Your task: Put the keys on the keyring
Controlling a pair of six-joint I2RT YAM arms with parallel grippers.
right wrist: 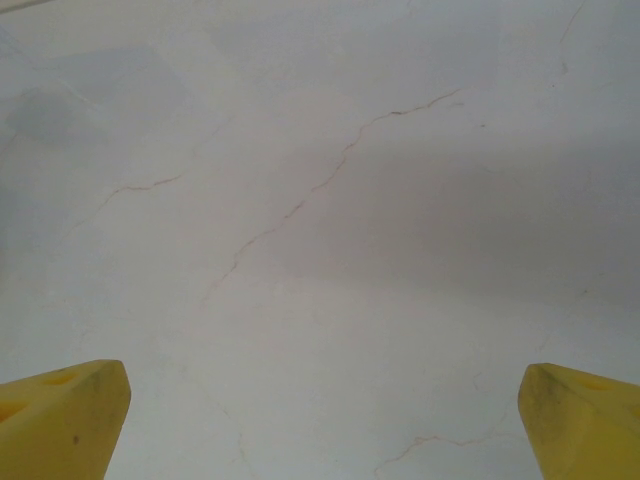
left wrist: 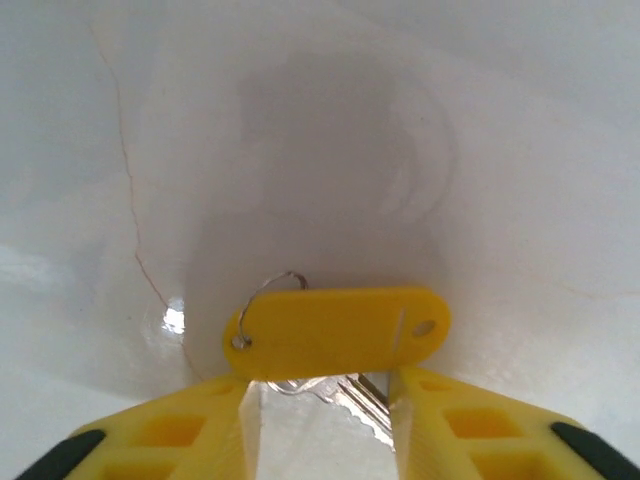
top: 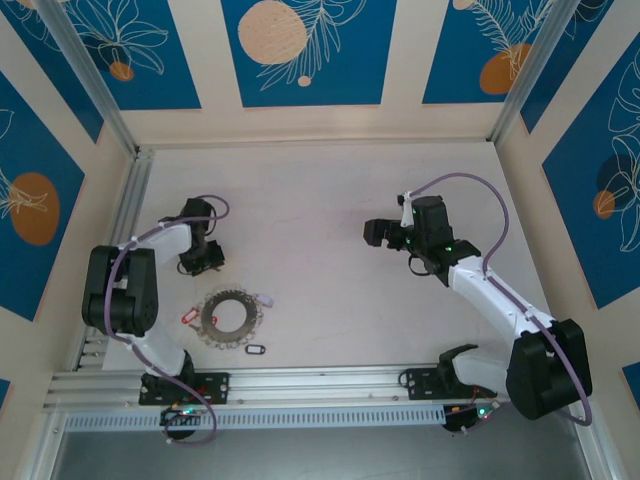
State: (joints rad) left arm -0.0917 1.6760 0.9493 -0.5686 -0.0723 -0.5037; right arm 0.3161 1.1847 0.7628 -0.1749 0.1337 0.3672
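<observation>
My left pincer, jaws spread, straddled the yellow-tagged key just beyond the keyring. My right pincer gaped, well apart. Next, I judged: pinch, then carry ringward.

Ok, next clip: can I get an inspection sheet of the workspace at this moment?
Surface: white table, hairline cracks.
Job's things: keyring flat, near left; red key, white key, black key beside its rim; yellow key apart from the ring.
Clutter: nothing seen.
Grippers: left gripper astride yellow key, grip unclear; right gripper open, empty.
Cables: purple cables along both arms.
Surroundings: blue leaf-print panels.
</observation>
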